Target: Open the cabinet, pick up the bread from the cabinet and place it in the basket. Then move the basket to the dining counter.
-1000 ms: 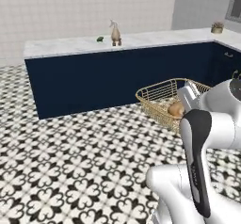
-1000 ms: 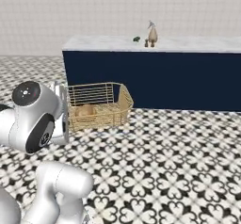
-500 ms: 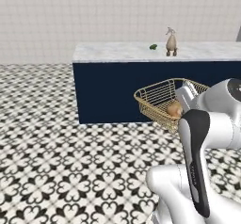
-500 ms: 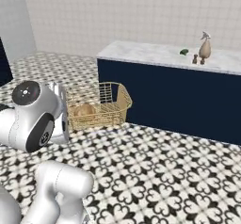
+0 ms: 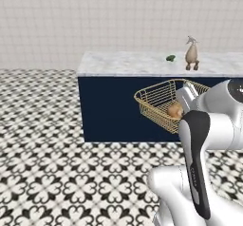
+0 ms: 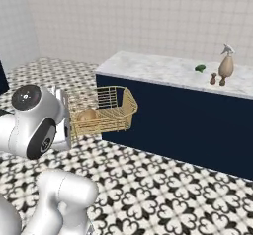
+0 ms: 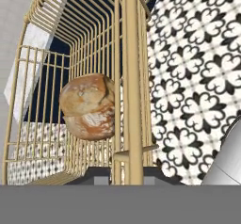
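Clearly the fingers [image 7: 127, 171] are closed on the rim wire of the basket [image 5: 159, 104], carried above the floor near the dining counter [image 5: 128, 63]; bread [image 7: 88, 106] sits inside. Light but stiff mesh, likely to tilt when held at one edge

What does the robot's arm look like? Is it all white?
Mostly white. The arm is made of fat, rounded, glossy white segments, like big smooth tubes. A long black strip runs down one segment, and a round dark grey cap with a small light dot covers one joint. The gripper has small dark grey finger tips.
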Controlling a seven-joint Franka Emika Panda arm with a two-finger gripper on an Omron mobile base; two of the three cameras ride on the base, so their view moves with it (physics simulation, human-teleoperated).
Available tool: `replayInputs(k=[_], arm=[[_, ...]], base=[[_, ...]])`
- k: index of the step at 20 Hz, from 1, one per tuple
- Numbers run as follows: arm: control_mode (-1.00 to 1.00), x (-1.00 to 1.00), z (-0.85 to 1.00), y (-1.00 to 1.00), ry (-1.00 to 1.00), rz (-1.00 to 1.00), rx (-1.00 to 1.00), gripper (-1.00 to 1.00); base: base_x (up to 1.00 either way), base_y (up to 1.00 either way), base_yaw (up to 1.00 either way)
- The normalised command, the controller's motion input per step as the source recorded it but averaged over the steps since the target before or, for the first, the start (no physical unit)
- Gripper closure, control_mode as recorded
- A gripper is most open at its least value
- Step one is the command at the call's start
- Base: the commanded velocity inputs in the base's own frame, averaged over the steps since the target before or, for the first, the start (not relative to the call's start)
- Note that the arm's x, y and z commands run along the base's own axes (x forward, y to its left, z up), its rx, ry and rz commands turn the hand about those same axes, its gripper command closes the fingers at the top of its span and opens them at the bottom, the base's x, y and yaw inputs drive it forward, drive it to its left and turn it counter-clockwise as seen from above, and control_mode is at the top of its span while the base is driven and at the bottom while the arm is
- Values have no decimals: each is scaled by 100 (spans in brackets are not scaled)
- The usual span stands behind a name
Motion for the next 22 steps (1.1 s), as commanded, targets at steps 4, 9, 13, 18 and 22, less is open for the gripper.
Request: replayInputs(k=[4, 9, 13, 18, 22], arm=[[100, 0, 0, 0, 0, 0, 0, 100], [100, 0, 0, 0, 0, 0, 0, 100], [100, 0, 0, 0, 0, 0, 0, 100], [100, 0, 0, 0, 0, 0, 0, 100], [100, 0, 0, 0, 0, 0, 0, 100]], base=[[100, 0, 7], [100, 0, 2], [100, 0, 0], [100, 0, 0], [100, 0, 0]])
